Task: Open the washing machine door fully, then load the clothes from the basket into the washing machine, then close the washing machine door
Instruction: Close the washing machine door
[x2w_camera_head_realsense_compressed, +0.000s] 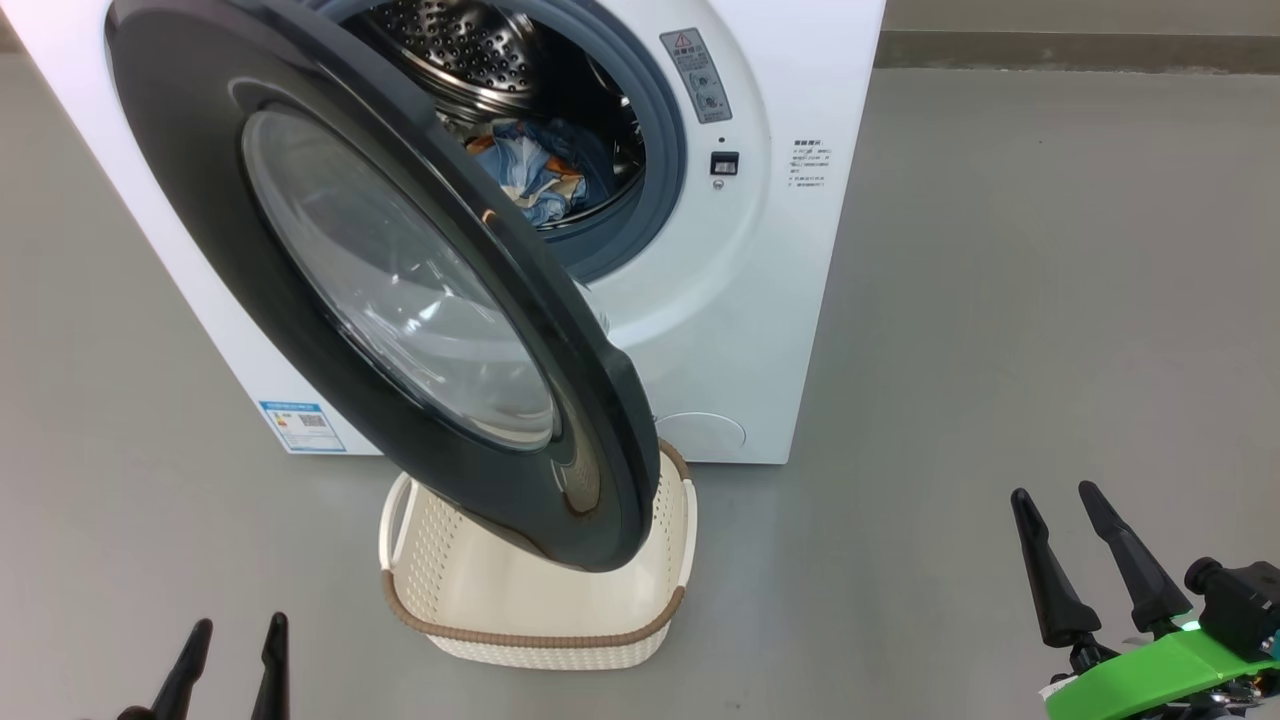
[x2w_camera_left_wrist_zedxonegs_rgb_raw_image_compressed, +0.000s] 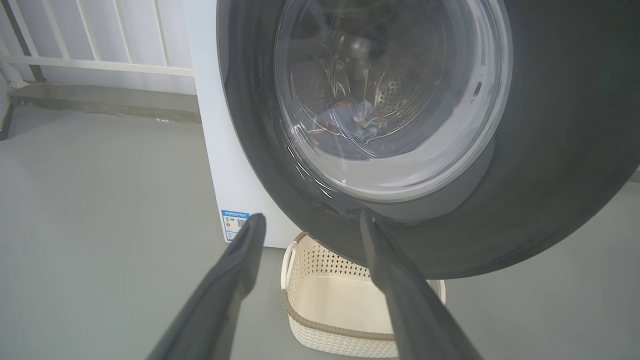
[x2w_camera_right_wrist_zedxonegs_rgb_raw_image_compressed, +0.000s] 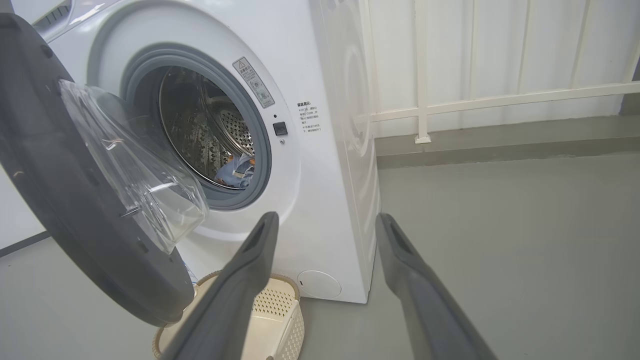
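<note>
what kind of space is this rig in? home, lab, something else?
Probably a laundry or utility corner, perhaps a balcony: a white front-loading washing machine on a bare grey floor, a white railing behind it, a small basket in front.

I'm seeing one washing machine (x2w_camera_head_realsense_compressed: 740, 330), one round door (x2w_camera_head_realsense_compressed: 180, 180) and one basket (x2w_camera_head_realsense_compressed: 540, 640). I'm counting two grippers, left gripper (x2w_camera_head_realsense_compressed: 241, 620) and right gripper (x2w_camera_head_realsense_compressed: 1052, 490), each showing two dark fingers (x2w_camera_head_realsense_compressed: 1045, 570). The clothes (x2w_camera_head_realsense_compressed: 535, 175) are sitting as one bunched heap, so I'm not getting a piece count. I'm also spotting one blue label (x2w_camera_head_realsense_compressed: 302, 426) and one round white cover (x2w_camera_head_realsense_compressed: 703, 435).
</note>
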